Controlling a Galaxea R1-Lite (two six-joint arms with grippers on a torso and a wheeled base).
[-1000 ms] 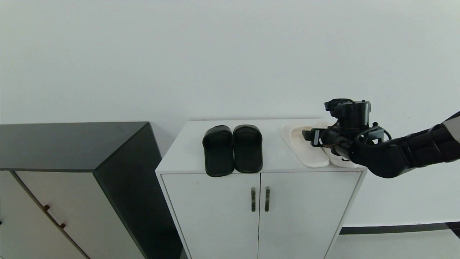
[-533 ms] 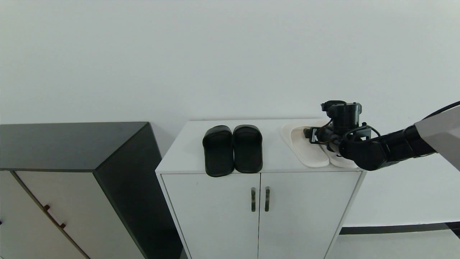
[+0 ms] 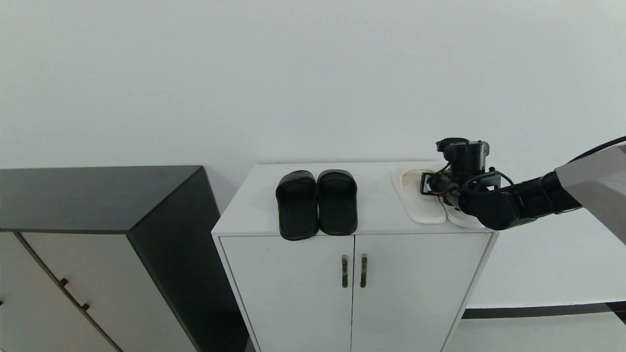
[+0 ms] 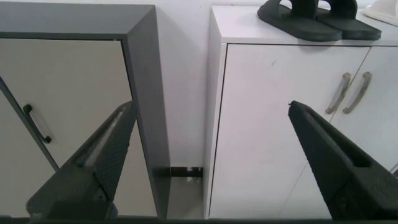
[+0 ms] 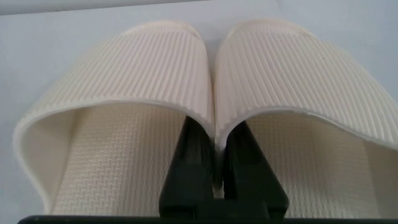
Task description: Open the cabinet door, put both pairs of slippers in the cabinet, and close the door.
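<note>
Pair of cream ribbed foam slippers (image 3: 415, 198) is lying on top of the white two-door cabinet (image 3: 376, 217), right of centre in the head view, toes twd the wall; the two are sitting side by side, inner edges touching. R gripper (image 3: 424, 184) is sitting at the heel end; in the right wrist view its black fingers (image 5: 186, 168) are reaching one under each strap and pressing together, pinching the adjoining inner walls of both slippers betw them. Pair of black moulded slide slippers (image 3: 317, 203) is lying at frame centre, near the cabinet's front edge, well apart from the cream pair and untouched. Both white doors (image 3: 293, 293) are sitting flush; the twin grey bar handles (image 3: 345, 270) are meeting at the middle seam, lower centre of frame. L gripper (image 4: 208, 109) is hanging low, facing the cabinet front, jaws spread wide and holding nothing. Dark-topped sideboard (image 3: 98, 195) is standing at lower left.

Step in hand, prob.: securing the cream pair for lifting, w/ the door not yet opened. Next move is calling for a clean lift w/o either slipper slipping out of the pinch; and for the L arm to be hooking a handle and swinging a door wide, since nothing can be going inside til then.
</note>
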